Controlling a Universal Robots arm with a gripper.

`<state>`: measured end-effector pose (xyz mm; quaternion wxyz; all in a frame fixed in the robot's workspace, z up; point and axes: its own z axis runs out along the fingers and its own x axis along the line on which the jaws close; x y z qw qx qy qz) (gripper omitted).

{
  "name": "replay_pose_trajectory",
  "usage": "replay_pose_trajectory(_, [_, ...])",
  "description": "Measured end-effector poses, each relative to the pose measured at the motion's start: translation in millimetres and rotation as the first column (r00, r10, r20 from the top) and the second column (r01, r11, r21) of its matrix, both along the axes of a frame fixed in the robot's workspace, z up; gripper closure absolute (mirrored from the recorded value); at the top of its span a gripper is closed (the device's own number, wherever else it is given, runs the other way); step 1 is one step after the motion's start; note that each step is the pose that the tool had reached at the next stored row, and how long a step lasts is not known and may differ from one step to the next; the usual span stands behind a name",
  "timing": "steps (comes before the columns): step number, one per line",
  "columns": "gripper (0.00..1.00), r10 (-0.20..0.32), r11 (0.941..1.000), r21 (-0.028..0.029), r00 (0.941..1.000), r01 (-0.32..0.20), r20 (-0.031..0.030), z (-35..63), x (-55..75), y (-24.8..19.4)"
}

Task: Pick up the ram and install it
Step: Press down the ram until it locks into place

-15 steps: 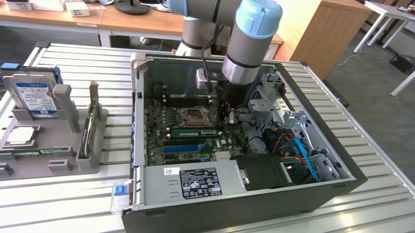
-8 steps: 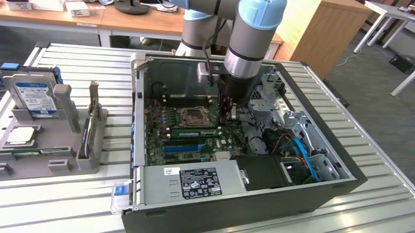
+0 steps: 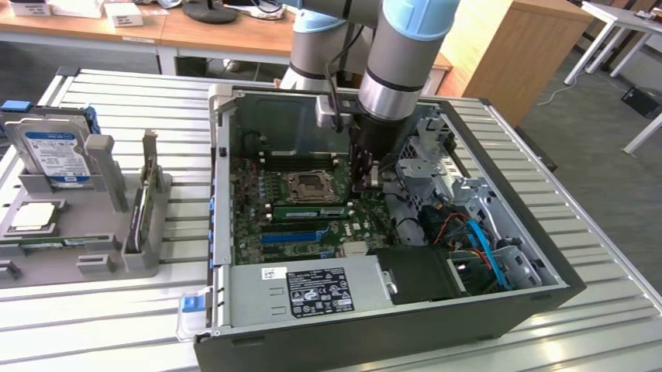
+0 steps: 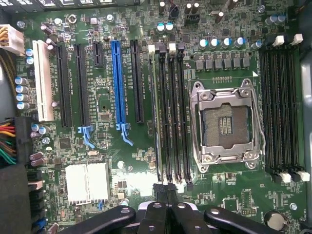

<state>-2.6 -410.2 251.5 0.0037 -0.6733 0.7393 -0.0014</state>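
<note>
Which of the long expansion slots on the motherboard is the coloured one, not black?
The blue slot, standing between black slots beside the memory slots; a white slot sits at the far end of the row.

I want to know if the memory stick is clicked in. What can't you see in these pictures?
- ram: whether it is fully seated; too small in the exterior view.
- fingers: partly cut off by the wrist view's edge.
- power supply label: print too small in the exterior view.
- motherboard: partly hidden by the arm in the exterior view.
</note>
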Motion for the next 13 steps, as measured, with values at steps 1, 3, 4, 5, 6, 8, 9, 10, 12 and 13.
replay_pose_trajectory(1, [0.89, 0.0, 1.0, -0.0001, 1.0, 0.0, 0.0, 0.0, -1.4, 0.0])
replay_pose_trajectory(3, [0.89, 0.0, 1.0, -0.0002, 1.0, 0.0, 0.0, 0.0, -7.7, 0.0])
replay_pose_trajectory(4, [0.89, 0.0, 1.0, -0.0002, 1.0, 0.0, 0.0, -0.1, -11.5, 0.0])
replay_pose_trajectory(5, [0.89, 0.0, 1.0, -0.0001, 1.0, 0.0, 0.0001, -0.2, -15.3, 0.0])
replay_pose_trajectory(6, [0.89, 0.0, 1.0, -0.0001, 1.0, 0.0, 0.0001, -0.3, -19.0, 0.0])
replay_pose_trajectory(8, [0.89, 0.0, 1.0, -0.0002, 1.0, 0.0, 0.0001, -0.4, -26.6, -0.1])
replay_pose_trajectory(9, [0.89, 0.0, 1.0, -0.0001, 1.0, 0.0, 0.0001, -0.5, -30.2, -0.1])
replay_pose_trajectory(10, [0.89, 0.0, 1.0, -0.0001, 1.0, 0.0, 0.0001, -0.6, -33.8, 0.0])
replay_pose_trajectory(12, [0.89, 0.0, 1.0, -0.0002, 1.0, 0.0, 0.0001, -0.7, -40.6, 0.0])
replay_pose_trajectory(13, [0.89, 0.0, 1.0, -0.0001, 1.0, 0.0, 0.0001, -0.8, -43.6, 0.0])
